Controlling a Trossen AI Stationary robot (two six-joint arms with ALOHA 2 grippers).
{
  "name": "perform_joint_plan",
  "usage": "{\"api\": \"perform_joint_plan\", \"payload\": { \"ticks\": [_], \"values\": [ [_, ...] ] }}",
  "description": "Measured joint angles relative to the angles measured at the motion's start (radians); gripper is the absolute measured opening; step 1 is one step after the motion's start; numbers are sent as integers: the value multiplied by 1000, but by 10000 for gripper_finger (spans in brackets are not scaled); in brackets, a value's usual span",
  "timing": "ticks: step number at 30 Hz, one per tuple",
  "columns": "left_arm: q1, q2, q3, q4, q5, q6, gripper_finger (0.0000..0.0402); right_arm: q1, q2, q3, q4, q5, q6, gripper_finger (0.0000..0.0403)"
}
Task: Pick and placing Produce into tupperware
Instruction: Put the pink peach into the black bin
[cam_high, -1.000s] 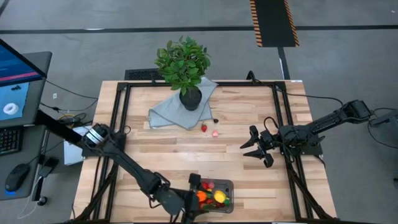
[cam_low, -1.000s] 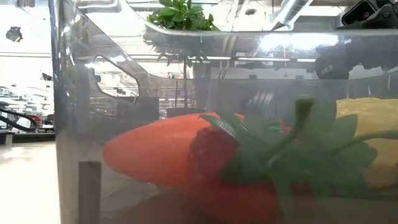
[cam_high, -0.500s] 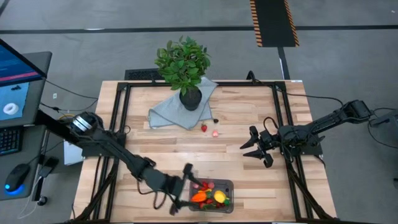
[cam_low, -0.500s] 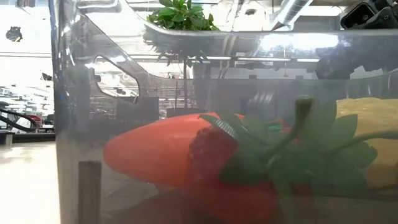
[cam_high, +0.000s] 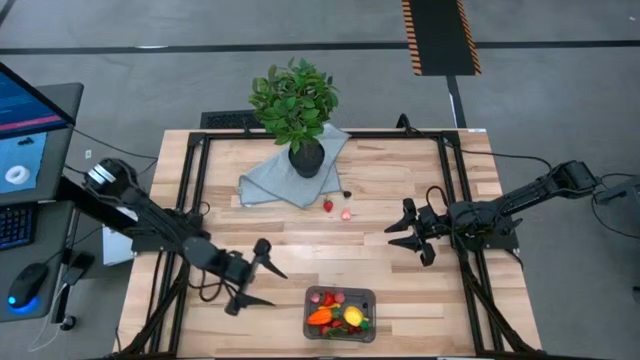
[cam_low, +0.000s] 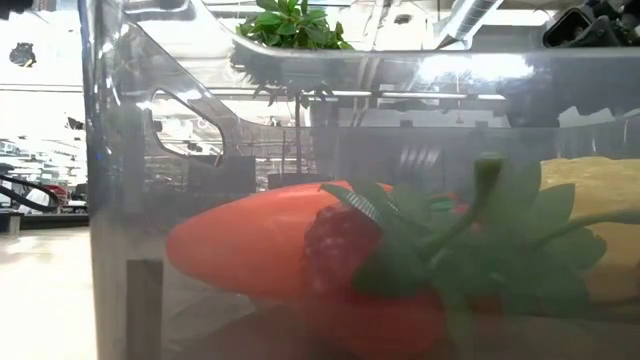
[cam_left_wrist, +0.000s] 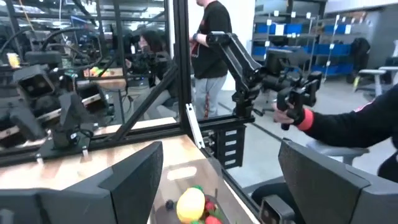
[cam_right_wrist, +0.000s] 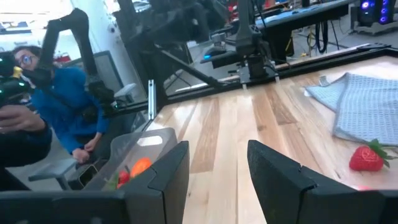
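Observation:
The clear tupperware (cam_high: 340, 313) sits at the table's near edge holding an orange carrot (cam_high: 321, 317), a yellow lemon (cam_high: 353, 317) and red and pink pieces; the low view looks through its wall (cam_low: 130, 200) at the carrot (cam_low: 250, 250). A red strawberry (cam_high: 328, 206), a pink piece (cam_high: 346, 213) and a dark berry (cam_high: 347, 193) lie on the bare wood near the cloth. My left gripper (cam_high: 262, 273) is open, empty, left of the tub. My right gripper (cam_high: 402, 238) is open, empty, at the table's right, its fingers pointing left.
A leafy plant in a black pot (cam_high: 305, 158) stands on a light blue-grey cloth (cam_high: 280, 180) at the table's far middle. Bare wood lies between the two grippers. People show beyond the table in both wrist views.
My left gripper has drawn back from over the tupperware toward the table's left and slightly away from the near edge, and now stands clear of the tub with fingers open. The produce in the tub stays put. My right arm has kept still.

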Motion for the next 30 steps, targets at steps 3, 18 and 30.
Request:
{"api": "perform_joint_plan", "payload": {
  "ticks": [3,18,30],
  "values": [
    [0,-38,-84,78,4,-29,309,0,0,0,10,1,5,187],
    [2,-87,-309,257,-98,-15,309,0,59,0,50,124,96,183],
    [3,-87,-422,403,-77,-10,309,-58,222,149,-24,311,120,179]
  ]
}}
